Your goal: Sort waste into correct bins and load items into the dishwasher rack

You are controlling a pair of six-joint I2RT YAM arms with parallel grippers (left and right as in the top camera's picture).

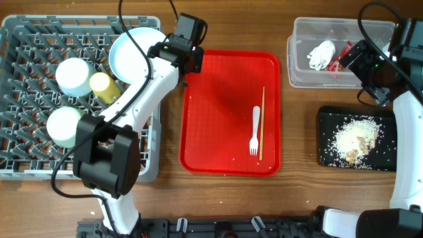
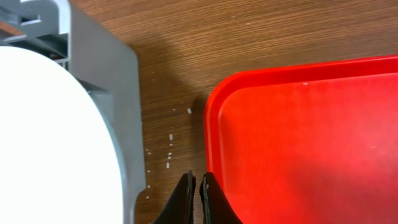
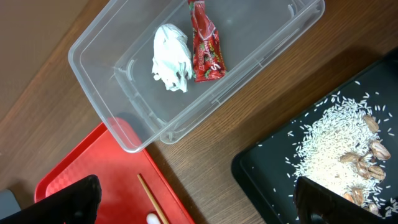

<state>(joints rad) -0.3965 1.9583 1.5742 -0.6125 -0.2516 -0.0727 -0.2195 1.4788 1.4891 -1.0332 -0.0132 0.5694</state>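
The grey dishwasher rack (image 1: pixel 13 173) at the left holds a light blue plate (image 1: pixel 132 53), a mint bowl (image 1: pixel 73 76), a white bowl (image 1: pixel 65 125) and a yellow cup (image 1: pixel 104 86). My left gripper (image 2: pixel 198 186) is shut and empty over the wood strip between the rack wall (image 2: pixel 106 68) and the red tray. A white fork (image 1: pixel 255 132) and a chopstick (image 1: pixel 262 122) lie on that tray. The clear tub (image 3: pixel 99 68) contains a tissue (image 3: pixel 171 59) and a red wrapper (image 3: pixel 205 43). Food scraps (image 3: pixel 336 137) cover the black tray (image 3: pixel 267 168). My right gripper (image 3: pixel 202 202) hangs open and empty between tub and black tray.
The red serving tray (image 1: pixel 218 112) fills the middle of the table, its edge close to my left fingertips (image 2: pixel 208 193). A few white crumbs (image 2: pixel 169 149) dot the wood beside the rack. Cables run across the rack's top and the far right corner.
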